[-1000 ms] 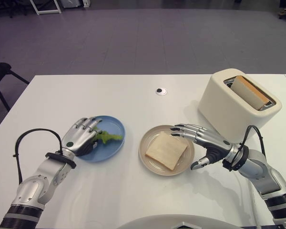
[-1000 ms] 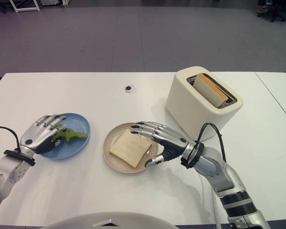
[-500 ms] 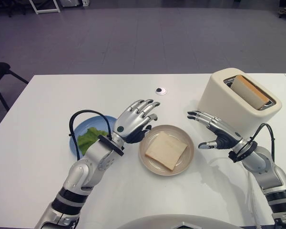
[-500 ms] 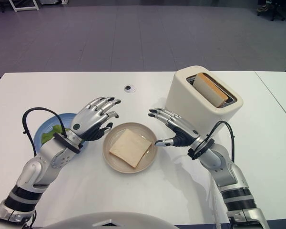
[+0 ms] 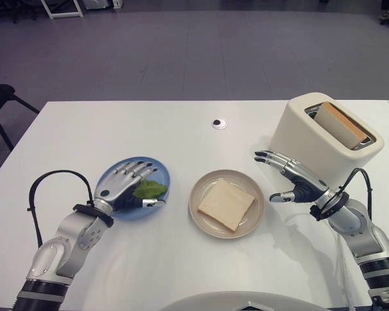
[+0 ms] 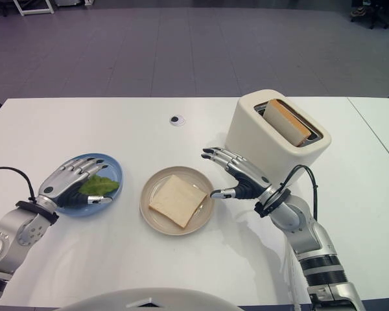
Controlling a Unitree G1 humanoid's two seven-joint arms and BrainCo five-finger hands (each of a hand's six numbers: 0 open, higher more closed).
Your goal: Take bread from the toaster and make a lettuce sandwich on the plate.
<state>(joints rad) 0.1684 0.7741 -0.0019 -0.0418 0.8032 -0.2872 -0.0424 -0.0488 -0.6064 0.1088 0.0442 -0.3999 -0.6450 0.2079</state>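
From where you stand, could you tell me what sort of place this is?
Probably a lab or test room rather than a home kitchen: a white table holds a toaster and a plate, with bare grey floor behind.

One slice plated, one in the toaster.
The left hand (image 6: 66,186) hovers over the blue plate (image 6: 115,170), near the lettuce leaf (image 6: 100,186). A bread slice (image 6: 177,200) lies on the beige plate (image 6: 147,206). The right hand (image 6: 241,177), fingers spread and empty, hovers between that plate and the toaster (image 6: 256,148), where a second slice (image 6: 287,122) stands.
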